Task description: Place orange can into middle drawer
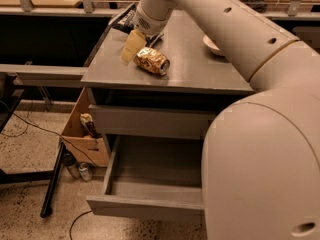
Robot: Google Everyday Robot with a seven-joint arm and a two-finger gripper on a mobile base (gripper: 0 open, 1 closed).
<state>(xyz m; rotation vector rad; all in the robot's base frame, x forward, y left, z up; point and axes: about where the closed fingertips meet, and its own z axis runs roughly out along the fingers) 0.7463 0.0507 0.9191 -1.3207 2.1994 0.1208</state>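
The orange can [151, 60] lies on its side on the grey cabinet top [200, 74], near the front left. My gripper [134, 48] hangs from the big white arm and is low over the top, just left of the can and close to it or touching it. The middle drawer [150, 186] is pulled out below, a shallow grey tray with its floor and side walls showing and nothing in it. The drawer above it [150, 121] is closed.
A dark blue snack bag [125, 20] lies behind the gripper at the back left of the top. A white bowl [211, 43] sits at the right, partly behind the arm. An open cardboard box [85, 129] and small cans [85, 171] stand on the floor at the left.
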